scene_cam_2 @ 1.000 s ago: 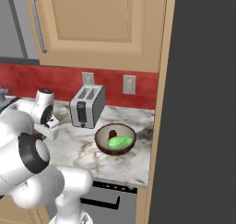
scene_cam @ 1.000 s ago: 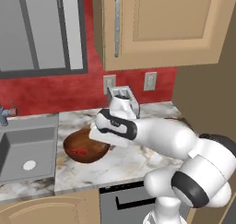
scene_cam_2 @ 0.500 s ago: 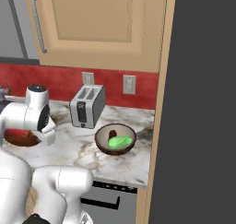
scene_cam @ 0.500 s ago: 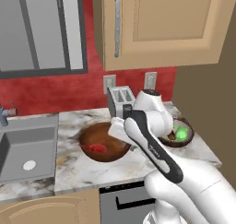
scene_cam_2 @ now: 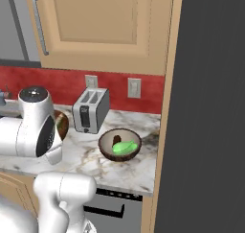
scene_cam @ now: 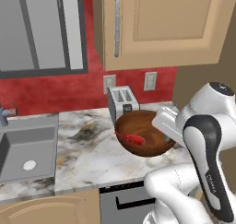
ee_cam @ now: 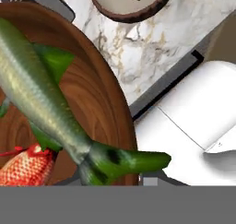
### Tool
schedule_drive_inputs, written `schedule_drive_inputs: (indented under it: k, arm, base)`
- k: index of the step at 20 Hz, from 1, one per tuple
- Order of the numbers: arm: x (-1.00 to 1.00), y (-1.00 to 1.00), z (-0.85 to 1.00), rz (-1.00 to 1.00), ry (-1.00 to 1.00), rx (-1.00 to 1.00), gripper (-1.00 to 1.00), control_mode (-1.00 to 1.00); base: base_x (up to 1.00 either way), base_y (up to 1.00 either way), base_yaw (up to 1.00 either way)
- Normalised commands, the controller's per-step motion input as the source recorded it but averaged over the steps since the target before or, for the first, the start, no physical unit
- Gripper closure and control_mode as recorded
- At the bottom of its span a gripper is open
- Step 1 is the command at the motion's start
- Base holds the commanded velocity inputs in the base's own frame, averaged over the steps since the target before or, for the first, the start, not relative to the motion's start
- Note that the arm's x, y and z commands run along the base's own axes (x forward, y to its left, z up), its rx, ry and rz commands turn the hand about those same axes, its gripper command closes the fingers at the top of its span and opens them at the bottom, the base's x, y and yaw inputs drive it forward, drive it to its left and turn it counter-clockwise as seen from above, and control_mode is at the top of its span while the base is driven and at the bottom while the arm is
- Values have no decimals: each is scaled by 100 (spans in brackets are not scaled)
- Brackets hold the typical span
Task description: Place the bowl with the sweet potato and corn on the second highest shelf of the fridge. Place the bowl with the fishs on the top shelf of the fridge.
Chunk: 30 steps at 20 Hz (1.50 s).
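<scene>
The wide, shallow reddish-brown wooden bowl [scene_cam: 145,135] is seen raised above the marbled counter [scene_cam: 87,149], in front of the silver toaster [scene_cam: 122,103], with the white arm's end effector [scene_cam: 168,123] at its right rim; whether the fingers are clenched on the rim cannot be told, since they are hidden. A bright red fish [ee_cam: 25,168] and a green-whitish fish [ee_cam: 50,108] lie inside. The small dark brown bowl [scene_cam_2: 120,145], holding a lime-green corn cone [scene_cam_2: 125,147] and a dark sweet potato lump [scene_cam_2: 116,140], rests on the counter right of the toaster.
</scene>
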Motion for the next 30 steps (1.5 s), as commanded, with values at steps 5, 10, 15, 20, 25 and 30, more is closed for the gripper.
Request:
schedule_drive_inputs:
  k: [5, 10, 15, 20, 25, 30]
  arm:
    - [-60, -93, 99, -12, 10, 0, 100, -100]
    - [-4, -21, 22, -8, 26, -2, 100, -100]
    - [0, 0, 0, 0, 0, 0, 100, -100]
    - [-13, 21, 0, 1, -4, -9, 100, -100]
    - [-42, 4, 0, 0, -31, -3, 100, -100]
    - [-5, 0, 0, 0, -1, 0, 100, -100]
  base:
    - [0, 0, 0]
    - [0, 0, 0]
    - [0, 0, 0]
    - [0, 0, 0]
    - [0, 0, 0]
    - [0, 0, 0]
